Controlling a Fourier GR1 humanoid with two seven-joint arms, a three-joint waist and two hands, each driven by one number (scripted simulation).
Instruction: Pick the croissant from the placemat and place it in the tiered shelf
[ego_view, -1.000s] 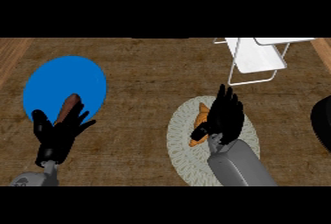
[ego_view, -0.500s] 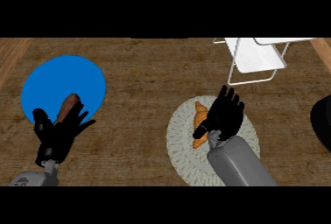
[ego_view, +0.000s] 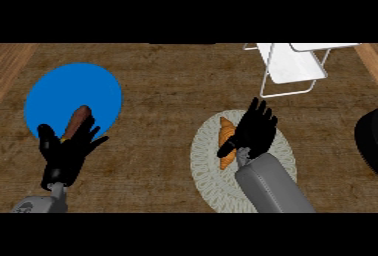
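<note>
The croissant (ego_view: 227, 134) lies golden-brown and lengthwise on the left part of the pale woven placemat (ego_view: 214, 186). My right hand (ego_view: 253, 131) rests over the croissant's right side with its fingers straight and pointing away. Its thumb lies across the croissant's near half, and the far tip still shows. The white wire tiered shelf (ego_view: 293, 67) stands at the back right, beyond the placemat and apart from the hand. My left hand (ego_view: 66, 152) is open at the lower left, fingers up, holding nothing.
A round blue plate (ego_view: 70, 87) lies at the left with a brown sausage-like item (ego_view: 78, 119) on it, just beyond my left hand. A dark rounded object (ego_view: 368, 142) cuts in at the right edge. Brown counter lies between plate, placemat and shelf.
My right hand has edged a little left and forward, further over the croissant. The croissant stays on the placemat and the left hand has not moved.
</note>
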